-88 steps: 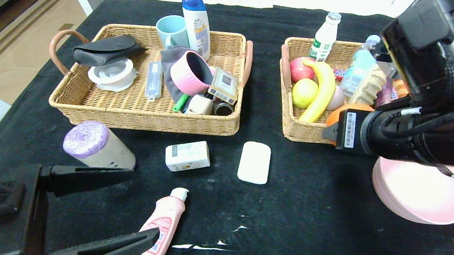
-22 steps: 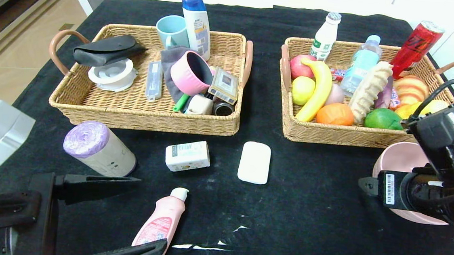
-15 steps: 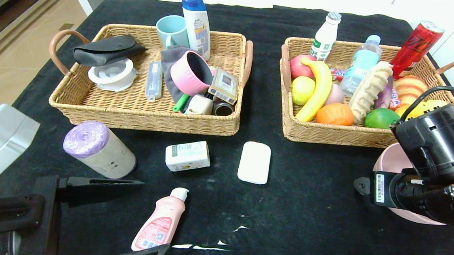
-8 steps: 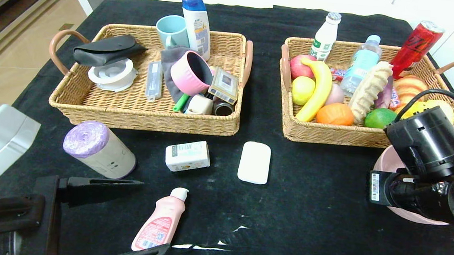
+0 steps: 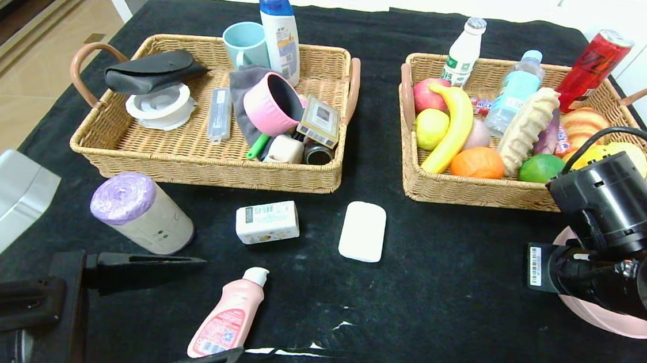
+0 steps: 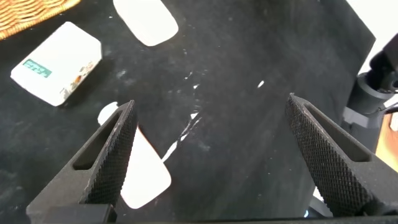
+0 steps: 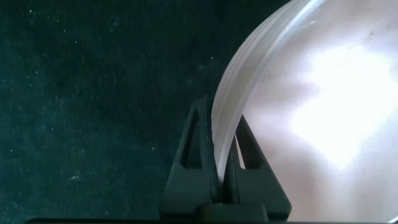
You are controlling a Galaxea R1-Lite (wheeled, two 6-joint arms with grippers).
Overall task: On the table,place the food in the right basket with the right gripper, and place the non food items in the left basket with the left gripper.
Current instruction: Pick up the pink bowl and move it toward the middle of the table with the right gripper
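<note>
My right gripper (image 7: 222, 134) is shut on the rim of the big pink bowl (image 7: 311, 112), one jaw inside and one outside. In the head view the bowl (image 5: 612, 322) sits at the right, in front of the right basket (image 5: 472, 193), mostly hidden under my right arm. The round orange fruit (image 5: 477, 163) lies in the right basket. My left gripper (image 5: 222, 308) is open well above the table at the front left, with the pink bottle (image 5: 226, 318) beside one jaw (image 6: 146, 177). The white box (image 5: 267, 221), plain white bar (image 5: 362, 231) and grey roll (image 5: 139, 213) lie before the left basket (image 5: 203, 172).
The left basket holds a mug, a shampoo bottle, a pink cup, a black case and small items. The right basket holds fruit, bottles, a red can and bread. The black table cloth (image 5: 433, 328) has white scuffs near the front middle.
My right arm left the orange fruit in the right basket, came down and closed on the pink bowl's rim. The bowl has since shifted right and nearer. The left gripper barely moved.
</note>
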